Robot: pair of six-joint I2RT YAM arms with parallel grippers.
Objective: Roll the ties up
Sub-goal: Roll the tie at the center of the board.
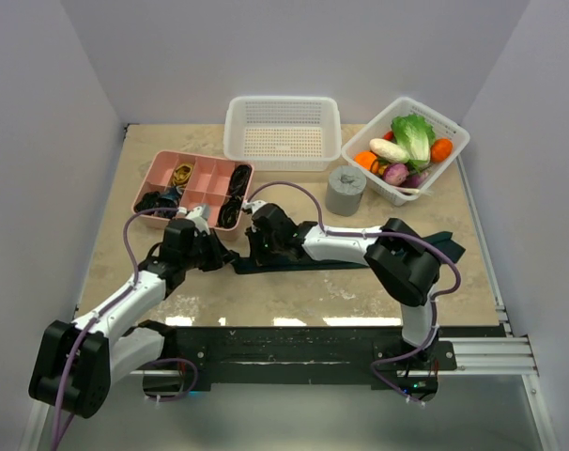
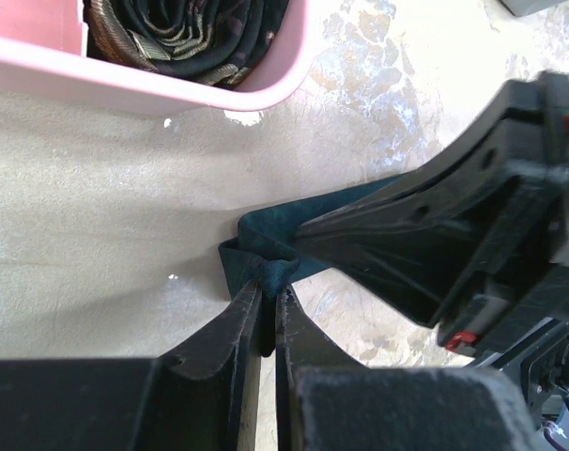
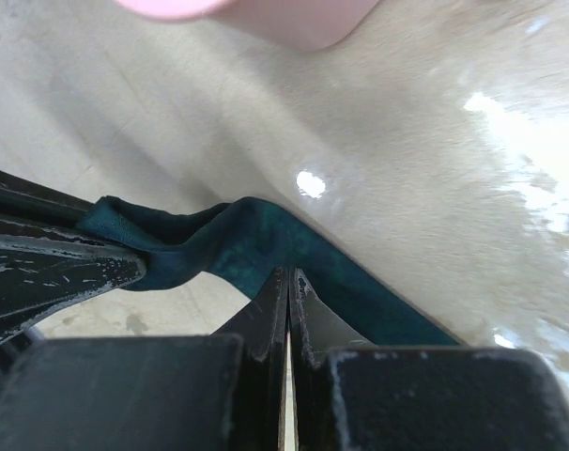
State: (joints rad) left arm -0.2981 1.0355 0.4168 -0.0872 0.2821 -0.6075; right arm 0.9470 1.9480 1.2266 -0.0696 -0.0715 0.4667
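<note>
**Both grippers on narrow end of tie, roll being started**

My left gripper [image 2: 269, 299] is nearly closed, pinching a small bunched fold at the narrow tip of the tie [image 2: 266, 235]. My judgement is that I hold it there to anchor the first turn of the roll. My right gripper [image 3: 287, 282] is fully closed, with its tips right at the edge of the same band, just beside the left fingers. I can't tell if cloth is caught between the tips or only pressed under them. It looks like a second hold to keep the strip from sliding while the end curls over.

The tie lies flat on the table [image 2: 97, 188], running from my grippers toward the right side. Its wide end [image 1: 451, 246] is well apart from them, behind my right arm.

The tie is soft, matte, dark teal-green fabric. It is limp, buckles into a hump between the two grips and will likely slip or unroll easily. The tabletop is glossy, beige and stone-patterned, so there is little friction. The pink tray [image 2: 172, 89] is near, smooth plastic with rounded corners. It holds a dark patterned rolled cloth [image 2: 181, 38], likely where the finished roll goes.
</note>
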